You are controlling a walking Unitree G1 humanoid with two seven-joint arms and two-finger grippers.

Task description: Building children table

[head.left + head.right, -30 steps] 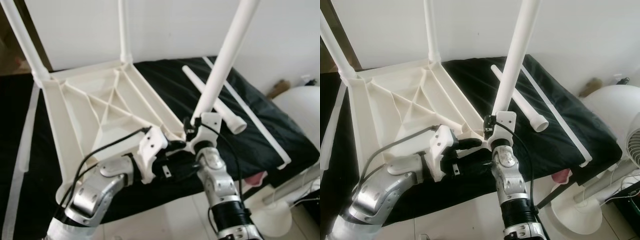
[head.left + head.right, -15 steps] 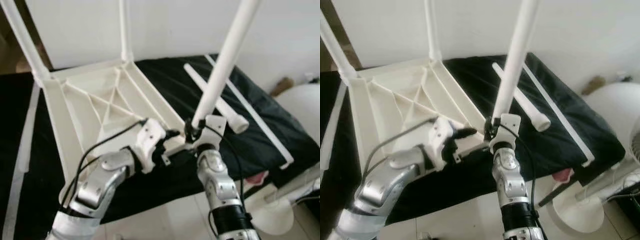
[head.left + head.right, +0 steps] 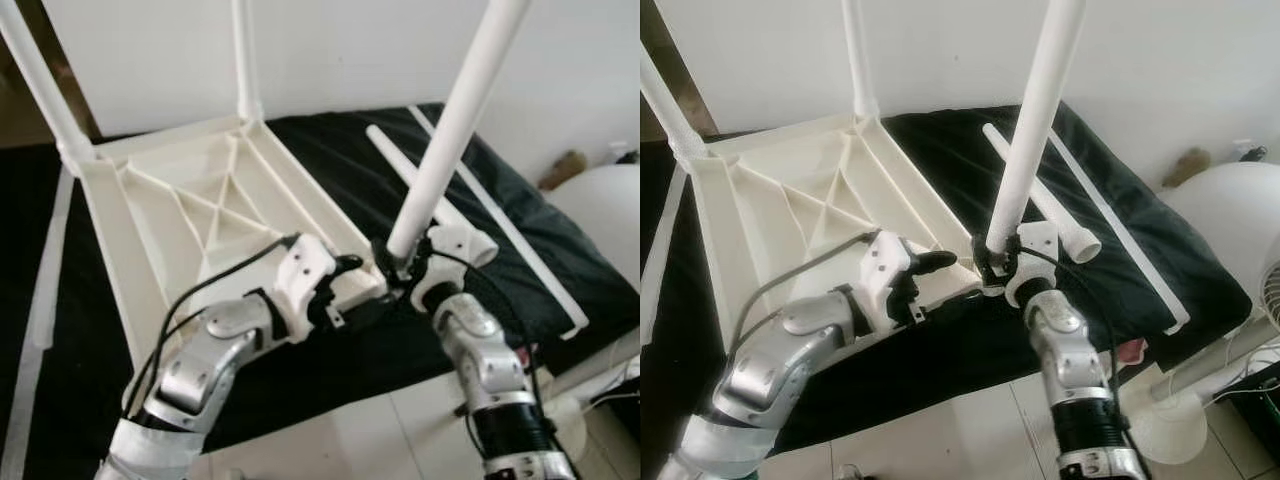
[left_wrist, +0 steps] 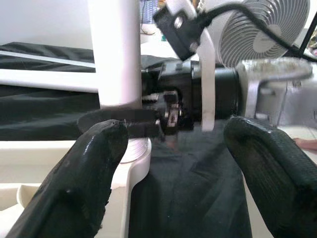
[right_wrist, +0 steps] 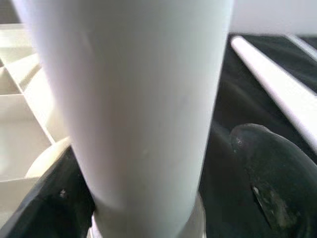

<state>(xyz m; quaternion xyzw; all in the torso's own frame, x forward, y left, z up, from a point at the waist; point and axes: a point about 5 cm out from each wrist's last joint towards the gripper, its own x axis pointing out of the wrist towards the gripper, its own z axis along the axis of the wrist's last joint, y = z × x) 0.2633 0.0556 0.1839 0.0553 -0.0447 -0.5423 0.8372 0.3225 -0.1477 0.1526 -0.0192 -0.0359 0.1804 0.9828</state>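
Table top: the cream plastic children's table top (image 3: 190, 210) is flipped upside down on a black cloth (image 3: 500, 240), ribbed underside facing up, one edge hanging toward the robot.

Legs already on: two white plastic legs (image 3: 245, 60) stand upright at the far corners, up against the white wall (image 3: 1200, 60).

Leg being fitted: a third white round plastic table leg (image 3: 450, 130) stands a bit tilted, with its bottom end sitting at the near right corner socket (image 4: 136, 151) of the table top.

Right gripper: the right gripper (image 3: 992, 262) is open around the very bottom of that leg. In the right wrist view the leg is between its black fingers (image 5: 267, 178), but there's a gap beside the right one, so it's not holding it tight.

Left gripper: the left gripper (image 3: 355, 275) sits at the table's near edge, just beside the same corner. Its two black fingers (image 4: 79, 183) are spread wide with nothing between them; one lies along the table rim, and they point straight at the leg base and the other gripper.

Spare parts: one more white plastic leg with a flared end (image 3: 440, 215) is lying flat on the cloth to the right of the table, and a thin white rail (image 3: 500, 220) lies just beyond it.

Background: white pedestal fan (image 4: 257, 29) on the pale floor to the right.
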